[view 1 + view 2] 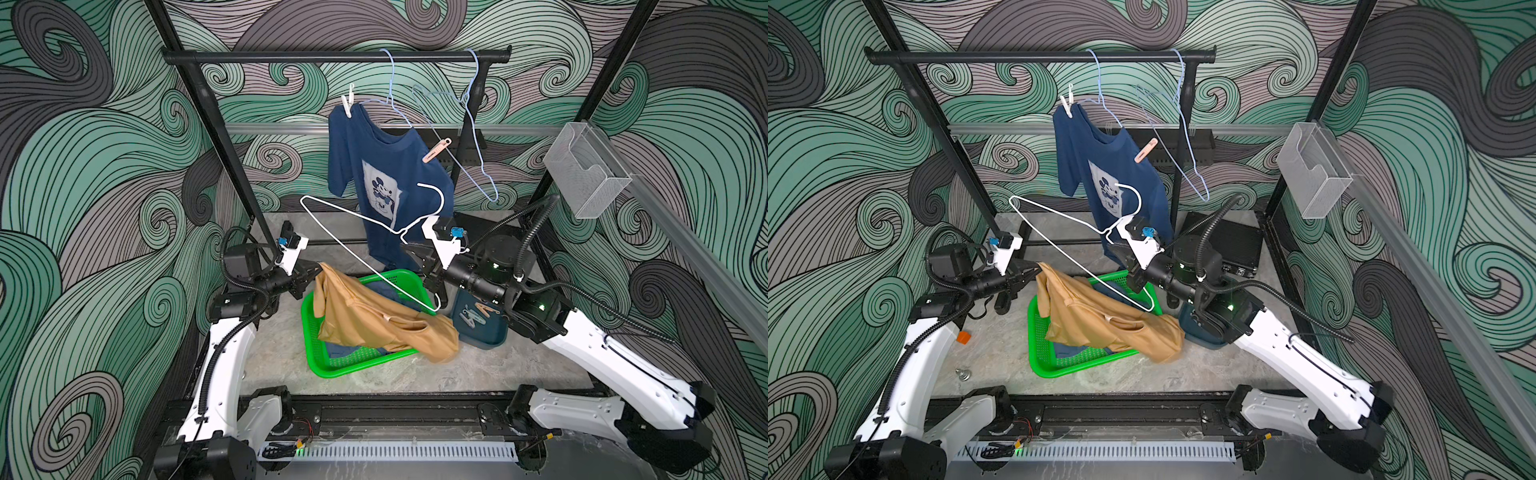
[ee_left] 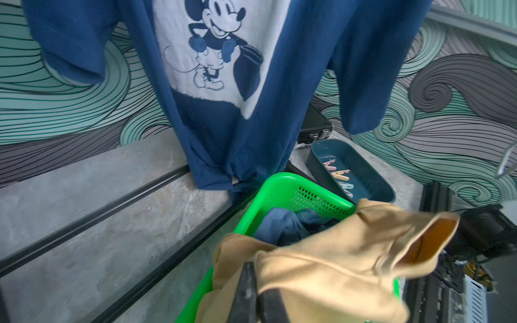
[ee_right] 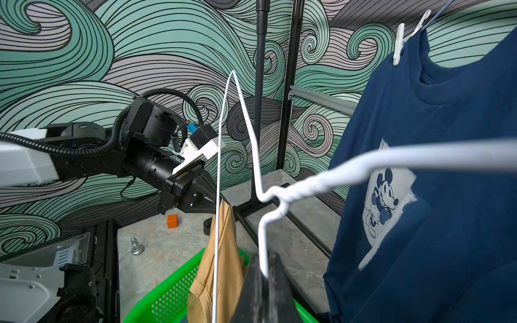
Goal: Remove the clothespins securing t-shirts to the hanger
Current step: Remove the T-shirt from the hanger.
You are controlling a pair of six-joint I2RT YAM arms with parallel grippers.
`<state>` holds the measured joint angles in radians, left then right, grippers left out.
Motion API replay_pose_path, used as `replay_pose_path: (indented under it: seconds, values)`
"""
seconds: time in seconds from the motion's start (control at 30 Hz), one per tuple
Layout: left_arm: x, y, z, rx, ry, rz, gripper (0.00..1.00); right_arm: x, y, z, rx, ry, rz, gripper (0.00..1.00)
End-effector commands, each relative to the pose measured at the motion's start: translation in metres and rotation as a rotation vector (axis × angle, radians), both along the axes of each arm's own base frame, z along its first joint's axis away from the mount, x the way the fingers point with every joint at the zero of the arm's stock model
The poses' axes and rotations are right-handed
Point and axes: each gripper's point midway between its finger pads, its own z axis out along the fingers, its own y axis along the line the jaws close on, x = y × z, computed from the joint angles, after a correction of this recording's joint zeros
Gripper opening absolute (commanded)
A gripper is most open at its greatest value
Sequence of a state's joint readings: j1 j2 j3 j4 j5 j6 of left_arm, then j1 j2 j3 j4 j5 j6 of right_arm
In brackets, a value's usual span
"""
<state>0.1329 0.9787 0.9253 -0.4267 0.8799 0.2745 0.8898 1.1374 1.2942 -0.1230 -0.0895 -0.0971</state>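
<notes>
Wave-patterned walls; grey stone-look table (image 1: 278,357). The left gripper (image 1: 316,270) was clenched on a fold of the mustard-tan tee (image 1: 374,320), which draped over the green basket (image 1: 309,345) at centre frame. The right gripper (image 3: 264,275) was clamped on the white hanger (image 3: 419,155) beside its twisted neck; the hanger was bare and tilted.

Outward from there, both clothespins left to pull sat above and behind the two grippers. They were on the navy tee (image 1: 374,166), which hung from the black rail (image 1: 291,57) at upper centre.
- Toward frame left, the white clothespin (image 1: 348,104) stood near upright on its shoulder, nearer the left arm.
- On the other shoulder, the peach clothespin (image 1: 436,150) lay diagonal, up from the right gripper and nearer that arm.

Judgement: either claw must drop its load before reaching up.

Counts:
- Tees: 3, with the blue tee (image 2: 282,226) in the basket.
- Hangers: 3, one white plus two pale-blue hangers (image 1: 391,85).
- Clothespins: 2 on the navy tee, at least 3 in the teal tray (image 1: 492,328); exact number unclear.
</notes>
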Motion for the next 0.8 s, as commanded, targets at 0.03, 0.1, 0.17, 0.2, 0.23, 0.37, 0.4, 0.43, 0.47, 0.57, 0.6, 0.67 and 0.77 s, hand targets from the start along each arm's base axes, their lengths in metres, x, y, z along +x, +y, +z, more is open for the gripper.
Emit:
replay_pose_path:
  seconds: [0.03, 0.1, 0.17, 0.2, 0.23, 0.37, 0.4, 0.43, 0.47, 0.57, 0.6, 0.67, 0.77]
  values:
    - [0.010, 0.047, 0.011, 0.148, -0.013, 0.314, 0.00, 0.000, -0.004, 0.052, 0.125, -0.080, -0.026, 0.00]
    - [0.015, 0.057, 0.037, 0.109, -0.099, 0.378, 0.00, 0.001, -0.009, 0.059, 0.114, -0.106, -0.050, 0.00]
    - [0.021, 0.063, 0.062, 0.052, -0.154, 0.409, 0.00, 0.001, -0.013, 0.062, 0.099, -0.127, -0.064, 0.00]
    - [0.025, 0.067, 0.076, 0.017, -0.161, 0.428, 0.00, 0.001, -0.015, 0.061, 0.089, -0.134, -0.069, 0.00]
    - [0.029, 0.072, 0.092, -0.040, -0.160, 0.454, 0.00, 0.000, -0.017, 0.061, 0.079, -0.138, -0.072, 0.00]
    - [0.042, 0.091, 0.172, -0.338, -0.248, 0.476, 0.00, 0.000, -0.028, 0.055, 0.064, -0.139, -0.098, 0.00]
    - [0.043, 0.090, 0.190, -0.362, -0.280, 0.466, 0.00, 0.000, -0.032, 0.055, 0.062, -0.138, -0.107, 0.00]
    - [0.042, 0.086, 0.203, -0.378, -0.295, 0.438, 0.00, 0.000, -0.035, 0.055, 0.064, -0.139, -0.114, 0.00]
    - [0.042, 0.085, 0.209, -0.399, -0.290, 0.427, 0.00, 0.000, -0.038, 0.056, 0.063, -0.140, -0.121, 0.00]
    - [0.038, 0.071, 0.222, -0.428, -0.284, 0.349, 0.00, 0.001, -0.046, 0.057, 0.063, -0.142, -0.136, 0.00]
    - [0.036, 0.065, 0.220, -0.423, -0.279, 0.319, 0.00, 0.002, -0.049, 0.057, 0.063, -0.142, -0.142, 0.00]
    - [0.030, 0.052, 0.212, -0.398, -0.271, 0.263, 0.00, 0.002, -0.051, 0.059, 0.062, -0.145, -0.145, 0.00]
    - [0.018, 0.027, 0.193, -0.386, -0.242, 0.190, 0.00, 0.004, -0.054, 0.061, 0.060, -0.151, -0.152, 0.00]
